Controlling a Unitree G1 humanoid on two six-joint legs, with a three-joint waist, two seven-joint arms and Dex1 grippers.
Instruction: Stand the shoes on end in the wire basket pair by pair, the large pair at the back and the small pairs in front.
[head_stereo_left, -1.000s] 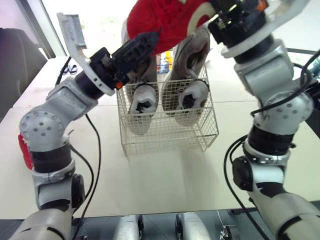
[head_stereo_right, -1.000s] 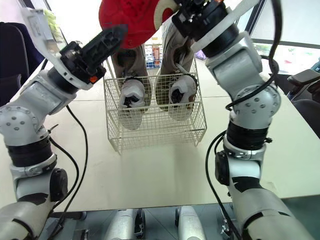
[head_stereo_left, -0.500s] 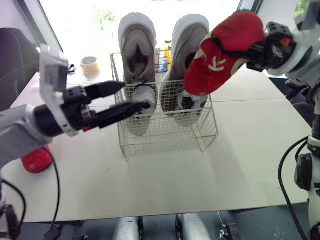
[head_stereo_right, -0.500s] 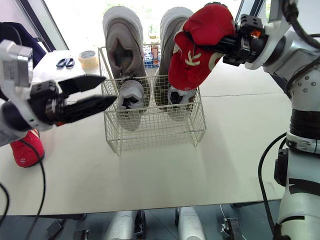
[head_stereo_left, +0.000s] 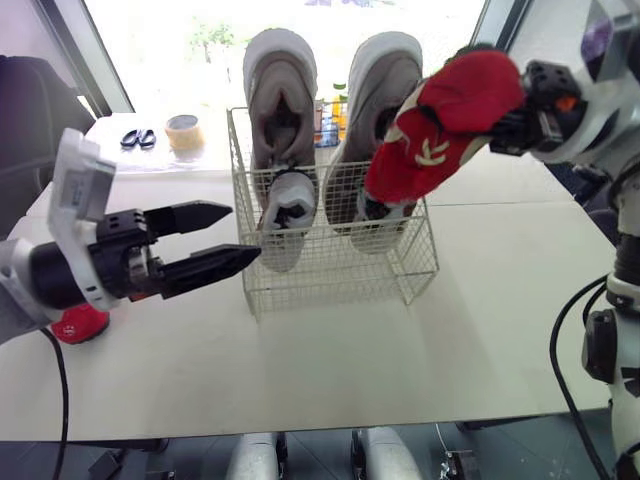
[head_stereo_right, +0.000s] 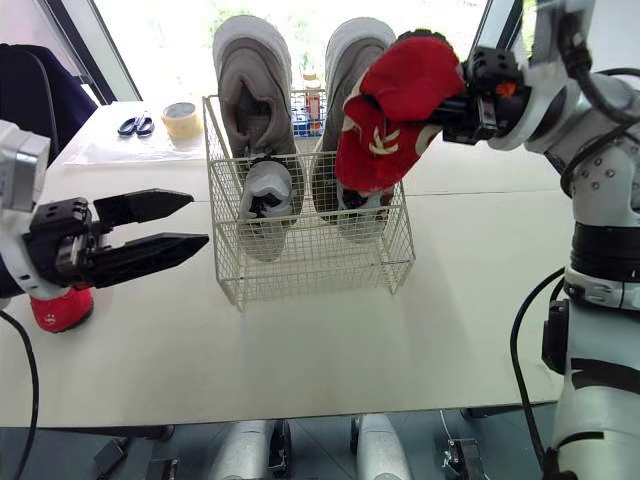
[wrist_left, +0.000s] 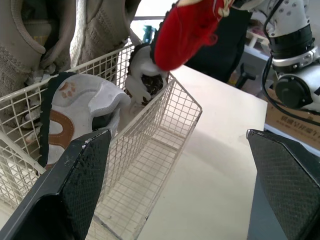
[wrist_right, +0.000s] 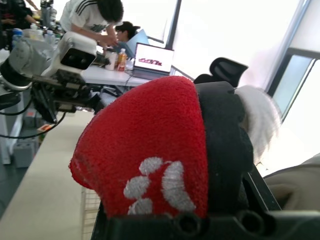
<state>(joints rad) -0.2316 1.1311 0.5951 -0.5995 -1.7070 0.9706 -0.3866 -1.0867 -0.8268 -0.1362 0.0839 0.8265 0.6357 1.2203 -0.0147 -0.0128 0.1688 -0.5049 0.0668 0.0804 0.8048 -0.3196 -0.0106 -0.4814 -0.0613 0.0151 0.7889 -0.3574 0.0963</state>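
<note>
Shoe (head_stereo_right: 400, 90), red (white embroidery (head_stereo_right: 380, 140)), in right pincer (head_stereo_right: 452, 105)

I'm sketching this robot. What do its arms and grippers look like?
Silver-grey arms with black joint bands and loose black cables. White plates sit at the wrists. The left gripper has long, tapered, textured black fingers; the right gripper is black with an orange mark.

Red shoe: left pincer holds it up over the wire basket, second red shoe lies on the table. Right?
Wrong arm. The right pincer holds the red shoe up over the wire basket; the left pincer is open and empty. The second red shoe does lie on the table. The right eye view shows this.
</note>
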